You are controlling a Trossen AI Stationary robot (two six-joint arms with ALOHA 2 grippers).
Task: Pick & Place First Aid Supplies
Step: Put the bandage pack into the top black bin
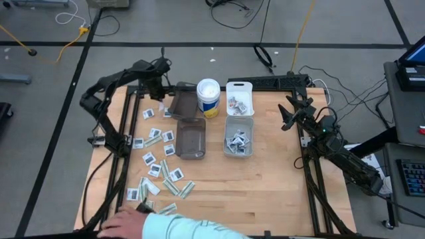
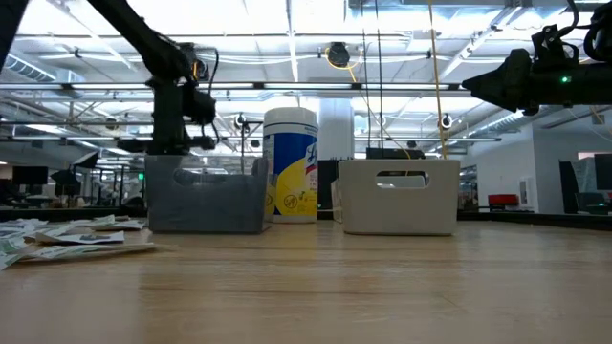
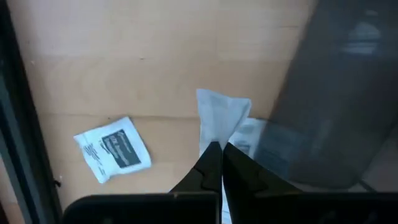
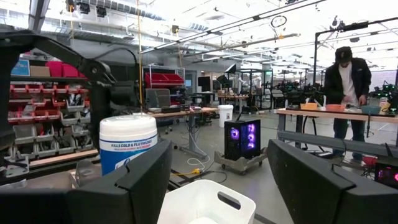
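Note:
The first aid supplies, small white packets with dark print (image 1: 157, 159), lie scattered flat on the table's left half; several more sit in the two white bins (image 1: 238, 141). My left gripper (image 1: 157, 93) points down near the far left corner, beside a smoky bin (image 3: 339, 93), and is shut on one pale packet (image 3: 222, 115). A printed packet (image 3: 113, 149) lies flat on the wood below it. My right gripper (image 1: 290, 114) waits open at the table's right side, holding nothing. My left gripper pinches the pale packet by one end (image 3: 219, 138) between its two shut fingers, coming from above and pointing down. The packet's other end sticks out below the fingertips, slightly creased. It looks lifted clear of the wood and of another packet (image 3: 250, 140) lying beneath.
A smoky bin (image 1: 191, 141) and a tilted smoky bin (image 1: 182, 105) stand mid-table, with a white-and-yellow wipes canister (image 1: 208, 97) and an upper white bin (image 1: 239, 96) behind. A person's hand (image 1: 126, 219) reaches over the near edge among the packets. The table's right half is bare wood.

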